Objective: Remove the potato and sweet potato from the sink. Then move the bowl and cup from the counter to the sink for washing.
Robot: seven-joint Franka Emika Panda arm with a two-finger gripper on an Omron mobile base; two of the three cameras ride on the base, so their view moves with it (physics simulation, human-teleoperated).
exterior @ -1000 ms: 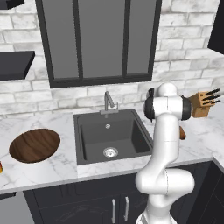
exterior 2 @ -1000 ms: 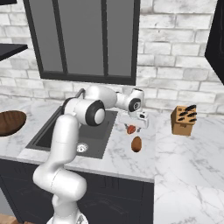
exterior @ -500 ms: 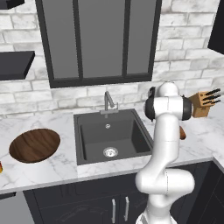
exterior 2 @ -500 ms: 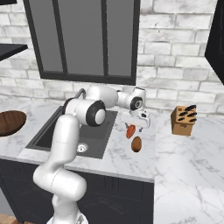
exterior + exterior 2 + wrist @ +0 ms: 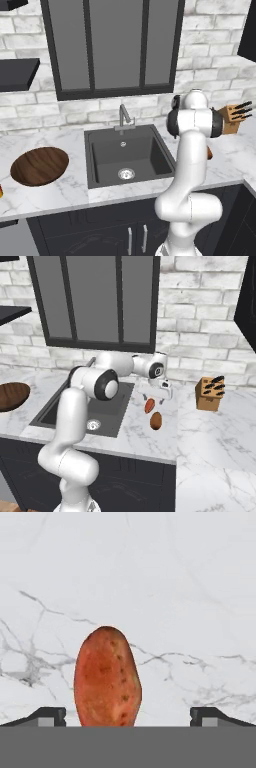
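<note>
The gripper (image 5: 155, 399) hangs over the counter (image 5: 210, 436) on the right side of the sink (image 5: 112, 415), and its two fingers are spread wide apart, holding nothing. In the hand view the two dark fingertips (image 5: 47, 716) stand far from each other at the bottom, and the sweet potato (image 5: 107, 677) lies between them on the white marble without touching either of them. In the right base view the sweet potato (image 5: 149, 405) rests on the counter just below the gripper, and the potato (image 5: 156, 420) lies just beside it, a little nearer to the front edge; both are outside the sink, close to its right rim. The sink (image 5: 97, 170) is dark grey, with the round silver drain (image 5: 126, 174) in the bottom and the faucet (image 5: 123, 117) at the far rim. The bowl (image 5: 40, 166) sits on the counter at the left of the sink, well apart from it. A small yellow-orange thing, perhaps the cup (image 5: 0, 190), is at the left edge of the left base view, too cut off to be sure. A knife block (image 5: 210, 393) stands at the far right near the brick wall.
</note>
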